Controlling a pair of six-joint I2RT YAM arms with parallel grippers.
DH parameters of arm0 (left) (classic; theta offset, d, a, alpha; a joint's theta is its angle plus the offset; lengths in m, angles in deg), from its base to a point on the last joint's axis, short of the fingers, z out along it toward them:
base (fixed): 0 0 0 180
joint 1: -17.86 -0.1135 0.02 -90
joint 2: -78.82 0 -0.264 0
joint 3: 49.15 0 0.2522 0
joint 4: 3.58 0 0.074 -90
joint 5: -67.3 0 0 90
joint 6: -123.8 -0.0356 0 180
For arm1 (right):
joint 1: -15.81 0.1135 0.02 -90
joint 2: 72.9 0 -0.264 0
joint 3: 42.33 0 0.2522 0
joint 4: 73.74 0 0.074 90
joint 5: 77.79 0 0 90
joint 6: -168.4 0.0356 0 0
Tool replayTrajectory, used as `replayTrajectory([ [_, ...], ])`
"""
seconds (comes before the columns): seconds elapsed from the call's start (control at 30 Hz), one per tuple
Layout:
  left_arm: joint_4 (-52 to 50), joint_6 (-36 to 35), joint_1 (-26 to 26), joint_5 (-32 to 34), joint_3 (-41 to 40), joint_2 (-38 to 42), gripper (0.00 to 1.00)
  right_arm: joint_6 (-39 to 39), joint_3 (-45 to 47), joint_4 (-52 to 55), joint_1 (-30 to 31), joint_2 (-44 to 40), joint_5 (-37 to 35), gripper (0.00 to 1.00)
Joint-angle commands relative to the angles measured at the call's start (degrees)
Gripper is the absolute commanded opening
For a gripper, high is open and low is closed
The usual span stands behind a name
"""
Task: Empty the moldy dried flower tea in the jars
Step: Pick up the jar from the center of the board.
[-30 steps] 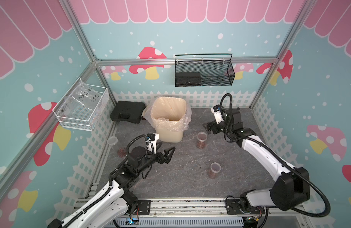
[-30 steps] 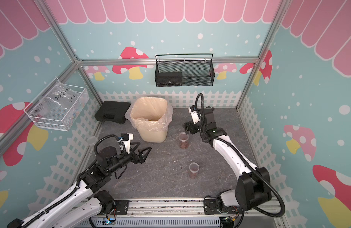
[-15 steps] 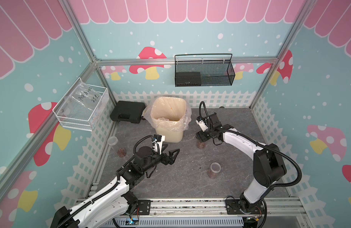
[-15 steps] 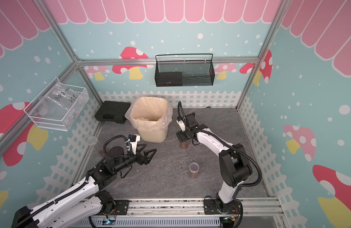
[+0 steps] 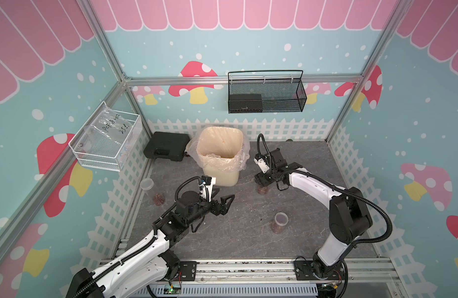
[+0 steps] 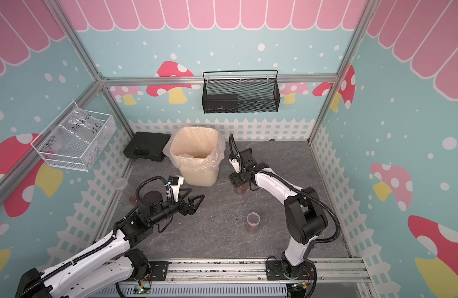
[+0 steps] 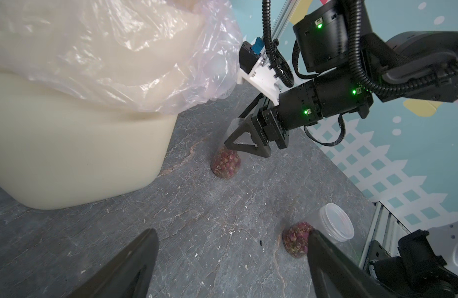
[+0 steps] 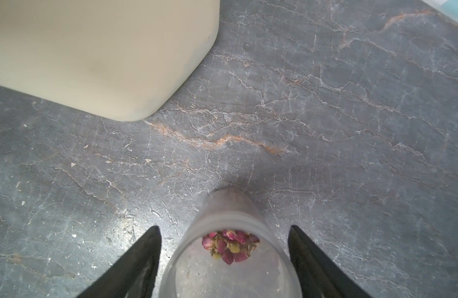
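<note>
**Right jaws astride a jar of dried flower tea beside the waste bin; left jaws wide and empty.**

Three small clear plastic jars are seen upright on the grey stone-patterned bench (image 5: pixel 248 240), each with reddish-pink dried flower tea (image 8: pixel 230 245) lying at its bottom. The middle jar (image 5: pixel 262 190) is placed near the cream plastic-lined waste bin (image 5: pixel 220 178). It is straddled by the right jaws, which are spread open with a slim gap left at either side in the right wrist view, so nothing is gripped. The front jar (image 5: pixel 280 222) is set apart in the open, and the fence-side jar (image 5: pixel 148 185) is stood by the white picket edge. The left jaws are held wide above the bench before the bin, with nothing between them.
</note>
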Motion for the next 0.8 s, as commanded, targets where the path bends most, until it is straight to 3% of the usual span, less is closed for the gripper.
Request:
replayTrajectory([
  [0.0, 0.4, -1.1, 0.4, 0.5, -0.2, -0.4, 0.94, -0.2, -0.9, 2.6, 0.4, -1.4, 0.2, 0.82],
  [0.17, 0.4, -1.3, 0.3, 0.5, 0.0, -1.0, 0.94, -0.1, -1.0, 5.0, 0.3, -2.4, -0.4, 0.81],
  [0.63, 0.3, -1.8, 0.3, 0.9, -0.4, -0.9, 0.94, -0.6, -2.8, 5.2, 0.4, -1.7, -1.8, 0.53],
  [0.77, 2.4, -2.6, 0.3, 0.5, -0.8, -0.5, 0.99, -1.2, -2.6, 5.7, 0.3, -5.7, -0.2, 0.45],
])
